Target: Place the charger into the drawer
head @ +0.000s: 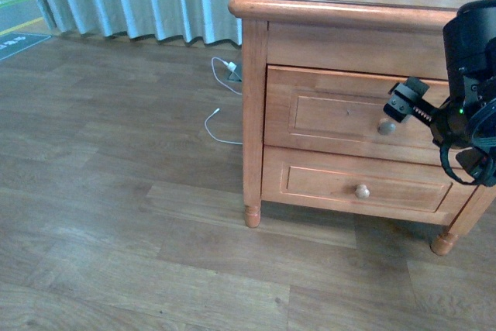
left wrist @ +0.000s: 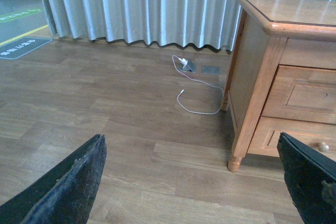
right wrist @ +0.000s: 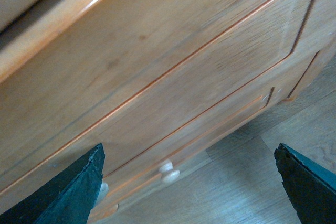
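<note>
Charger: the thin white cord (head: 222, 106) with plug on the floor by the curtain (left wrist: 157, 9).

Upper drawer (head: 341, 114) closed, contents hidden. Lower drawer (head: 353, 184) also closed.

Right gripper (head: 397, 108) sits at the upper knob (head: 387, 125), fingers spread wide in the wrist view, nothing held; likely lined up to pull the drawer open first.

Left gripper (left wrist: 194, 182) hangs released over bare floor (left wrist: 105, 108), well apart from the nightstand (left wrist: 252, 77), empty.
</note>
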You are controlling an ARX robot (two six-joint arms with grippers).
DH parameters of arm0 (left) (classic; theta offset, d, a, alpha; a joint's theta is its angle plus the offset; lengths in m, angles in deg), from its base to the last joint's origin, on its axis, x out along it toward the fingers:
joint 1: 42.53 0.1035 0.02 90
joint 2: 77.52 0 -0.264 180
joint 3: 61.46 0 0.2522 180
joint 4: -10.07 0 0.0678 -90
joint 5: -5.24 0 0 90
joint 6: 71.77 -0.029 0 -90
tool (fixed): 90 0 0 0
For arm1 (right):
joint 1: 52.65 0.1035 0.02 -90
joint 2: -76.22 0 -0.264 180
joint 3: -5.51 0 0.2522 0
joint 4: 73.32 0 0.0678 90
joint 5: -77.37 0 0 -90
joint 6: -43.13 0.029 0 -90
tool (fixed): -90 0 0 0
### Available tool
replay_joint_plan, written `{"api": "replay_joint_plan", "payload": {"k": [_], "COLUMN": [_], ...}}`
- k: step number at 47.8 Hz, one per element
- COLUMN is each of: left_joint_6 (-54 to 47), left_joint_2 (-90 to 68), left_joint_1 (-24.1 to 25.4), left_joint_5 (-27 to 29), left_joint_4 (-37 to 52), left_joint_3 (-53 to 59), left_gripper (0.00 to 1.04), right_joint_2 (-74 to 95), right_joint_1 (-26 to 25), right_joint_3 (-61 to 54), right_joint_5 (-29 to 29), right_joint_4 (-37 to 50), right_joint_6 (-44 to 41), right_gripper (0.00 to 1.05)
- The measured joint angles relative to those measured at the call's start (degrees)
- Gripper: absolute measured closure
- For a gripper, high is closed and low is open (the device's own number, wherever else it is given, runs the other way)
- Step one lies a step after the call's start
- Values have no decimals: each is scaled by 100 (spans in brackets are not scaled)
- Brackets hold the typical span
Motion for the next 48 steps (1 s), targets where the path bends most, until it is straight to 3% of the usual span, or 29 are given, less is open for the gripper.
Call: {"api": "replay_joint_plan", "payload": {"k": [17, 48], "left_joint_6": [0, 0], "left_joint_2": [0, 0], "left_joint_1": [0, 0], "left_joint_5": [0, 0], "left_joint_4": [0, 0], "left_joint_3": [0, 0], "left_gripper": [6, 6], "right_joint_2": [39, -160], "right_joint_1": [2, -42], "right_joint_3": [42, 20], "right_joint_5": [323, 267], "right_joint_4": [7, 212], "right_joint_6": [352, 560], "right_gripper": [8, 8]}}
